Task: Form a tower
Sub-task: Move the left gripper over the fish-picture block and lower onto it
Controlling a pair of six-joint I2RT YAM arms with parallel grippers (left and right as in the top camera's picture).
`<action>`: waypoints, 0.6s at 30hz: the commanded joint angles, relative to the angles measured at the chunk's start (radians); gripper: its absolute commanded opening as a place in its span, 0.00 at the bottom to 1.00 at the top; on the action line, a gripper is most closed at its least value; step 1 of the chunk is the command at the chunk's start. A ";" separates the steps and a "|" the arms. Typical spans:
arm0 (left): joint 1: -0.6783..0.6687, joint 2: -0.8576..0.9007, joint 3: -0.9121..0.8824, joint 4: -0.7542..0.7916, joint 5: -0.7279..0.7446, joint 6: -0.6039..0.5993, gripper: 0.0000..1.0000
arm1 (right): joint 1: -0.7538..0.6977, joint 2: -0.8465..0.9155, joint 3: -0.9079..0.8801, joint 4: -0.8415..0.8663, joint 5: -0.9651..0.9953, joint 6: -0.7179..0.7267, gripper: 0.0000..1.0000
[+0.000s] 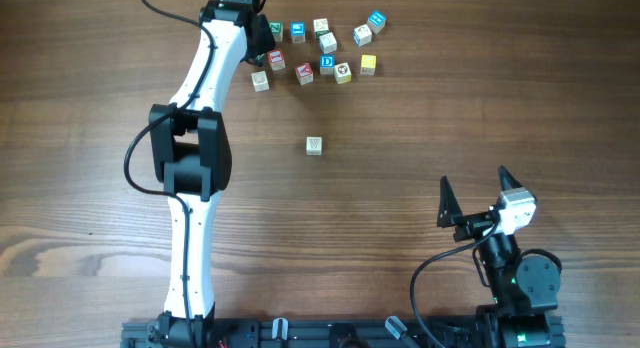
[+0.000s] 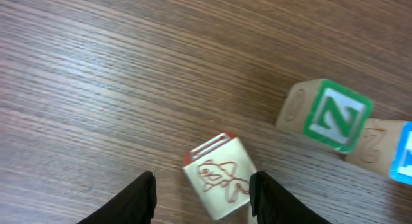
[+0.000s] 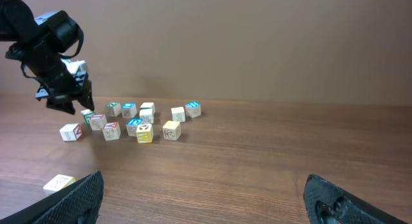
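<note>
My left gripper (image 1: 264, 38) is stretched to the far side of the table, at the left end of a cluster of alphabet cubes (image 1: 328, 46). In the left wrist view its jaws (image 2: 203, 185) stand open astride a tilted white cube with a red line drawing (image 2: 215, 176). That cube lies close to the right finger, with a gap to the left finger. A green Z cube (image 2: 335, 114) sits ahead to the right. No tower shows in any view. My right gripper (image 1: 474, 180) rests wide open and empty near the front right (image 3: 203, 179).
A single pale cube (image 1: 314, 144) lies alone mid-table, also seen low on the left from the right wrist (image 3: 59, 182). The loose cubes (image 3: 143, 121) include blue, yellow and red-marked ones. The left arm (image 1: 195, 148) spans the table's left half.
</note>
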 commanded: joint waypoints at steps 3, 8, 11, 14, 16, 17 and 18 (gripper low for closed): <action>0.012 0.024 -0.006 -0.027 -0.072 -0.001 0.51 | -0.006 -0.005 -0.001 0.005 0.018 0.013 1.00; 0.013 0.024 -0.006 0.010 -0.081 -0.002 0.57 | -0.006 -0.005 -0.001 0.005 0.018 0.014 1.00; 0.013 0.024 -0.005 0.043 -0.062 -0.003 0.60 | -0.006 -0.005 -0.001 0.005 0.018 0.013 1.00; 0.013 0.024 -0.006 0.047 -0.010 -0.012 0.57 | -0.006 -0.005 -0.001 0.005 0.018 0.013 1.00; 0.008 0.026 -0.006 0.039 -0.010 -0.032 0.56 | -0.006 -0.005 -0.001 0.005 0.018 0.013 0.99; 0.005 0.026 -0.006 0.036 -0.010 -0.032 0.57 | -0.006 -0.005 -0.001 0.005 0.018 0.014 1.00; 0.003 0.028 -0.008 0.036 -0.010 -0.032 0.57 | -0.006 -0.005 -0.001 0.005 0.018 0.014 1.00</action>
